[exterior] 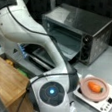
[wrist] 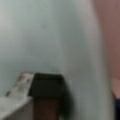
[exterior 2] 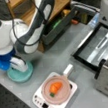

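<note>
I see my gripper (exterior 2: 18, 64) pressed down on the teal plate (exterior 2: 20, 73), its jaw spacing impossible to tell, the carrot (exterior 2: 55, 88) in the pink pan (exterior 2: 56, 91) well apart toward a front view's right.

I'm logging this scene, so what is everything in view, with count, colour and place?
carrot: one, orange, on the pan.
pan: one, pink, pale handle, on the hob.
induction hob: one, white, on the table in both front views.
toaster oven: one, silver-black, door open flat.
wooden shelf: one, brown, behind the arm.
bin: one, dark, under the shelf.
table: one, grey.
robot arm: one, white.
gripper: one, at the wrist view's bottom, over a pale surface.
</note>
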Available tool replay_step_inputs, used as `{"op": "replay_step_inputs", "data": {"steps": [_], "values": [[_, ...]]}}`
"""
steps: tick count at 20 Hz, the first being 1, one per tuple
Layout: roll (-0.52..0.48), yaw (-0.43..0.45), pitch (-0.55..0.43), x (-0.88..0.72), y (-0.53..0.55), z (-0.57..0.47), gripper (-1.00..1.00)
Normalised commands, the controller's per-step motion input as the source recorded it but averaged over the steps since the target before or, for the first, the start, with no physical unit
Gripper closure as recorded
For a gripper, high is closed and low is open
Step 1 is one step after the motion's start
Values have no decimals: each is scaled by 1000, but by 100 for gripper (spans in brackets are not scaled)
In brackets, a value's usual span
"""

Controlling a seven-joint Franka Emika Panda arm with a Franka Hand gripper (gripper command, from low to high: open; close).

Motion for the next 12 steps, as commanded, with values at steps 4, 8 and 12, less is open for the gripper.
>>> {"op": "replay_step_inputs", "data": {"steps": [4, 8, 12], "values": [[111, -18, -64, -68, -124, -48, 100], [114, -17, -11, -129, -126, 104, 100], [149, -25, 58, -234, -107, 362, 100]]}}
